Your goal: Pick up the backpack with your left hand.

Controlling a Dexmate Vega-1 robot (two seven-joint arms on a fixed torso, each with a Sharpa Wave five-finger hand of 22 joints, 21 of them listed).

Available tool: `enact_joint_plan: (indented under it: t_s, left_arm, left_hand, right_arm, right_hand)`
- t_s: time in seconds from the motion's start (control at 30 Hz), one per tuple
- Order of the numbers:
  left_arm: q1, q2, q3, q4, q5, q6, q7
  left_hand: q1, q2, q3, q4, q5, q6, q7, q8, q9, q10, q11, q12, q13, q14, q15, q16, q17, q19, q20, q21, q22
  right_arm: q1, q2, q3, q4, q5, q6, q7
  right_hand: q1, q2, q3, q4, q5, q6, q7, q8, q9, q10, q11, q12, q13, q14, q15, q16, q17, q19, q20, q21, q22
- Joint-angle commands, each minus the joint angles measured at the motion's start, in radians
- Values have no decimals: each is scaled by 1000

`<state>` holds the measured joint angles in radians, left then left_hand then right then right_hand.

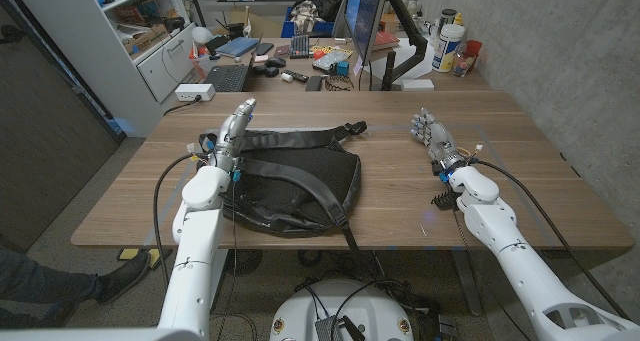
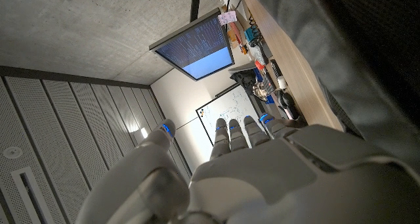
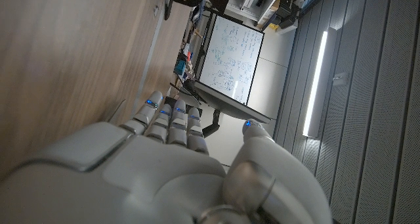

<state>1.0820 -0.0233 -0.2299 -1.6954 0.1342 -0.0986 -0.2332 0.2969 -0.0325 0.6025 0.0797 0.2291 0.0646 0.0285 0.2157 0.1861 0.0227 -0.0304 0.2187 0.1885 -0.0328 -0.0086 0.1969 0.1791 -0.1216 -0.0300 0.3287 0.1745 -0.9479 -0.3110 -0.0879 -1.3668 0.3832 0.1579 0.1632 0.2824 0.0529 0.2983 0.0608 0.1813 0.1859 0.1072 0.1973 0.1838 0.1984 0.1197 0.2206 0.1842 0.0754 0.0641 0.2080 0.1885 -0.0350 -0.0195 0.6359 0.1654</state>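
A black backpack [image 1: 295,181] lies flat in the middle of the wooden table [image 1: 520,181], its straps trailing over the front edge. My left hand [image 1: 232,131] stands at the backpack's left edge, fingers straight and apart, holding nothing. In the left wrist view the same hand [image 2: 230,165] reaches out with the dark backpack fabric [image 2: 374,46] beside it. My right hand [image 1: 432,136] hovers over the table well to the right of the backpack, fingers extended and empty; the right wrist view shows this hand [image 3: 170,158] beside the bare wood.
Behind the table stands a desk with a monitor [image 1: 362,16], a keyboard [image 1: 228,77], bottles [image 1: 450,46] and small clutter. White shelves [image 1: 150,31] stand at the back left. A person's shoe [image 1: 125,273] shows on the floor at the lower left.
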Motion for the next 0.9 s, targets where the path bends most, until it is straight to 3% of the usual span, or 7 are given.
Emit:
enact_joint_plan:
  t_s: [0.03, 0.67, 0.9]
  left_arm:
    - [58, -2, -1, -95, 74, 42, 79]
    - [96, 42, 17, -181, 167, 128, 132]
    - [118, 53, 37, -232, 262, 181, 199]
  left_hand:
    - [15, -2, 3, -5, -2, 11, -5, 5, 3, 12, 2, 7, 4, 7, 0, 5, 2, 7, 2, -7, 4]
    - [47, 5, 13, -30, -10, 27, -10, 6, 4, 38, 2, 11, 4, 35, 2, 6, 0, 18, 23, -13, 4]
    - [62, 10, 18, -42, -13, 37, -13, 7, 4, 51, -2, 13, 4, 45, 2, 6, 0, 21, 34, -16, 5]
  right_arm:
    - [-9, 3, 9, 3, 0, 1, 13]
    - [-13, 10, 15, 16, 1, 2, 11]
    - [-9, 13, 16, 29, 4, 5, 15]
  right_hand:
    - [0, 7, -1, -5, 4, 9, -5, 4, 5, 10, -2, 8, 1, 12, 4, 5, 2, 5, 5, -4, 4]
    - [0, 9, -1, -8, 4, 13, -8, 4, 5, 13, -6, 8, 1, 18, 0, 5, 1, 7, 8, -13, 5]
    - [0, 10, -1, -9, 3, 15, -10, 4, 5, 16, -6, 8, 1, 20, 1, 4, 1, 5, 10, -18, 5]
